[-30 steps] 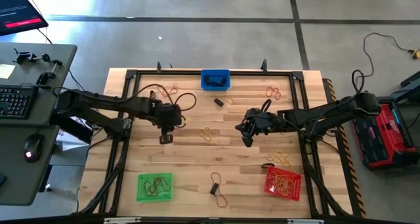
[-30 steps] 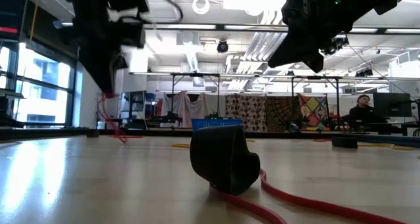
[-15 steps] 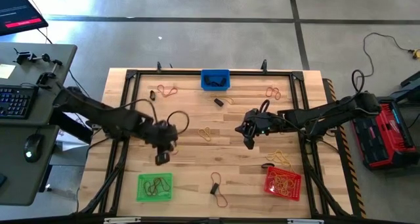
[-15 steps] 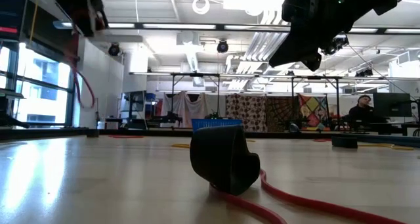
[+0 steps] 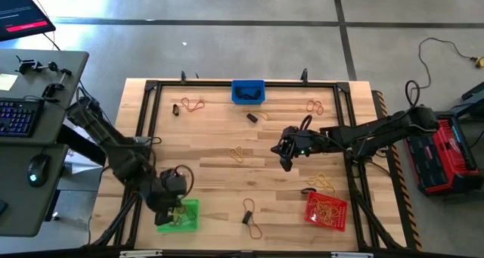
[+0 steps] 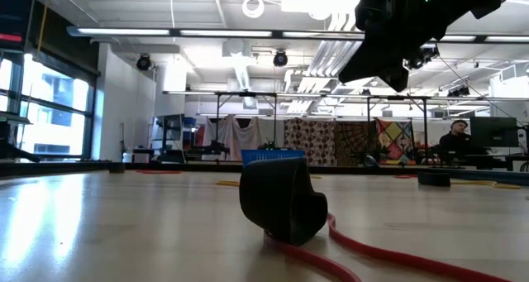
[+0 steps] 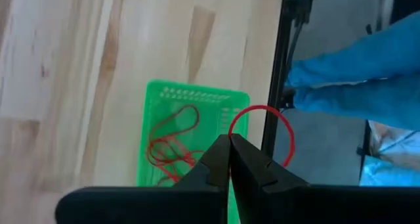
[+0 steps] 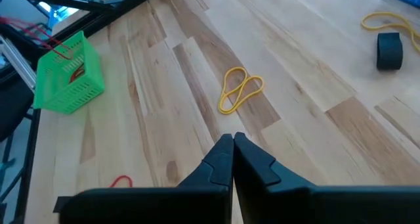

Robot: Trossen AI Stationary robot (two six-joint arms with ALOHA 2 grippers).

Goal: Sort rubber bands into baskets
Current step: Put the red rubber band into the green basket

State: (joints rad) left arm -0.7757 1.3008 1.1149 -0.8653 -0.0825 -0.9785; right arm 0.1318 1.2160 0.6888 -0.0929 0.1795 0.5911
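Note:
My left gripper (image 5: 176, 206) hangs over the green basket (image 5: 179, 216) at the table's near left, shut on a red rubber band (image 7: 275, 119). The basket (image 7: 190, 132) holds several reddish bands. My right gripper (image 5: 286, 164) hovers shut above mid-table and holds nothing; a yellow band (image 8: 239, 89) lies on the wood ahead of it. The blue basket (image 5: 248, 91) stands at the far edge, and the red basket (image 5: 327, 210), with yellow bands inside, at the near right. More bands lie loose on the table. My left gripper pinches the red band at one spot of its loop (image 7: 231, 128) between its two shut fingertips. The fingers slant down from above. The rest of the loop stands out past the tips, lifted clear, over the basket's outer rim.
Loose bands lie at the far left (image 5: 193, 104), the far right (image 5: 314, 105), the centre (image 5: 238, 153) and beside the red basket (image 5: 325, 181). A black band (image 6: 281, 201) on a red one (image 5: 253, 228) lies at the near edge. A black frame (image 5: 151, 88) rims the table.
My left gripper has swung from mid-table toward the near left corner, rising and turning, and has carried the red band with it until it hangs over the green basket. It has stayed shut.

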